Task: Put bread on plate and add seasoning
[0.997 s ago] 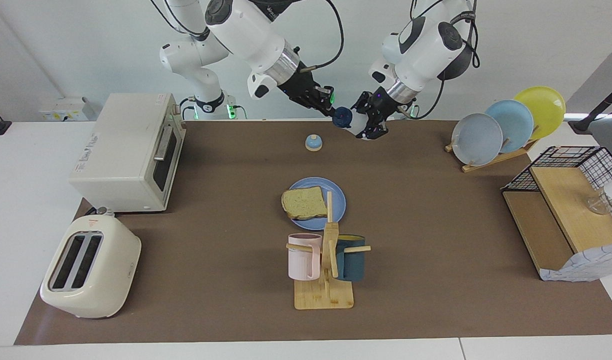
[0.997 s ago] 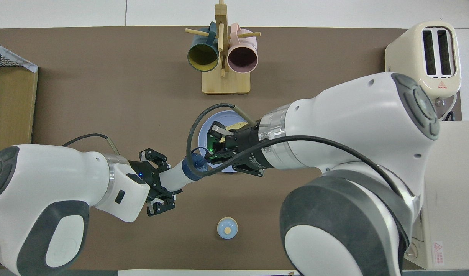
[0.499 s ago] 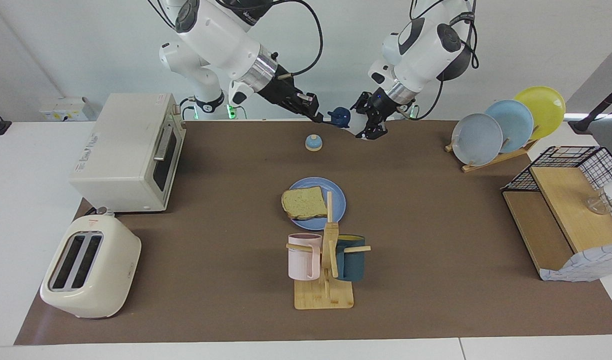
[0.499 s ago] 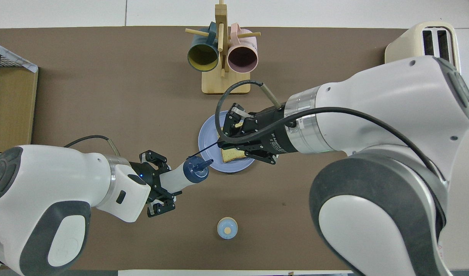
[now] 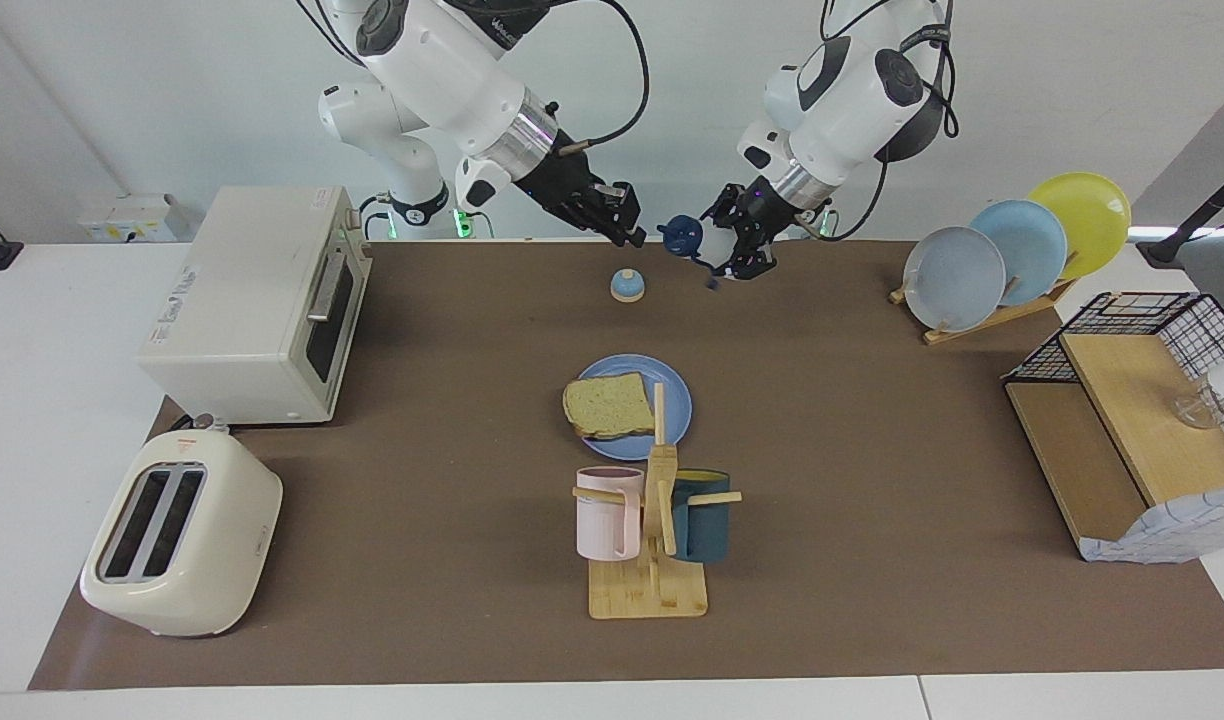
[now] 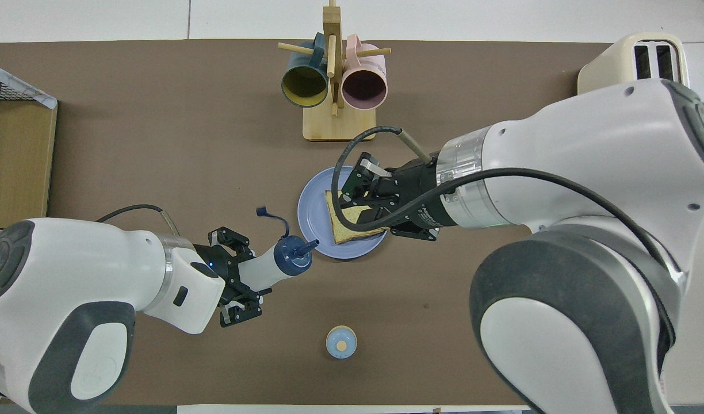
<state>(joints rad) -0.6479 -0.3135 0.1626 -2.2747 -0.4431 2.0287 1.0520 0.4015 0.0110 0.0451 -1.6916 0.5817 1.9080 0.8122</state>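
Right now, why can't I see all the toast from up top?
In the overhead view the right gripper hangs over the bread and hides part of it; in the facing view the bread shows whole on the plate, only the post of the mug rack crossing the plate.

A plain white wall (image 5: 172,90) backs the white tabletop (image 5: 52,330), which carries a brown mat (image 5: 872,450) under even light.

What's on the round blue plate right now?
One square slice of tan toast with a brown crust lies on the round medium-blue plate, overhanging its rim toward the right arm's end. The wooden mug rack's post hides a strip of the plate; nothing else shows.
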